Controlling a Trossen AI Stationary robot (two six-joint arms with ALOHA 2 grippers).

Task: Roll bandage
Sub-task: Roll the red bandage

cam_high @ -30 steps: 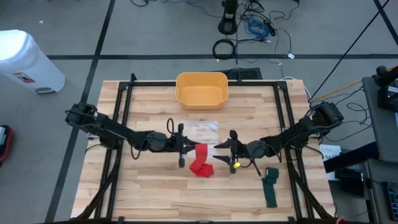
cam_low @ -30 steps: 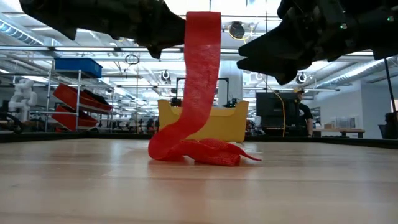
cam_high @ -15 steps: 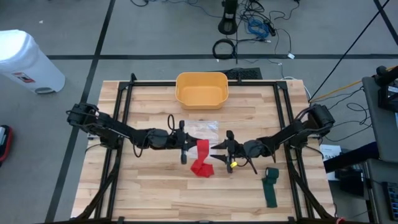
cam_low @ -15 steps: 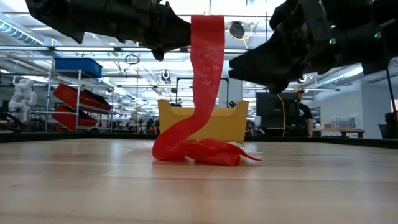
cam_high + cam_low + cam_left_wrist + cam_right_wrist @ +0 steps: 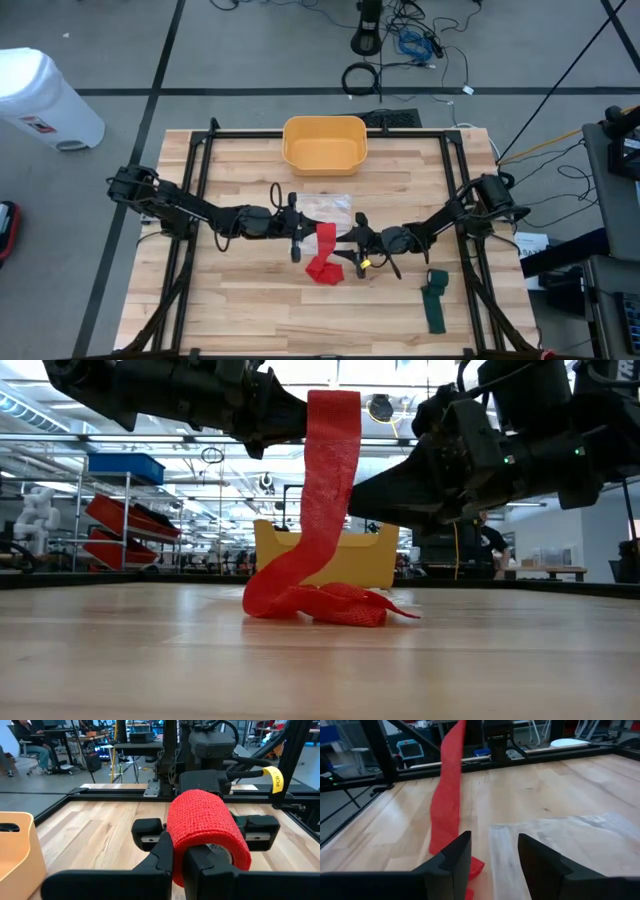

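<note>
- High view: right pincer (image 5: 347, 250) has slid toward frame centre, now just beside the red bandage (image 5: 322, 254); fingers part-spread, grasping nothing.
- Left pincer (image 5: 300, 240) clenched on the bandage's upper end; the strip hangs to a heap on the worktop (image 5: 250, 300).
- Likely a handover or re-grip coming.
- Low view: contact between right fingers and strip unclear.

The wooden table (image 5: 240, 300) bears a yellow bin (image 5: 324, 144); a clear bag (image 5: 325, 207); a red bandage's heap (image 5: 322, 270); a green roll (image 5: 436, 299).
</note>
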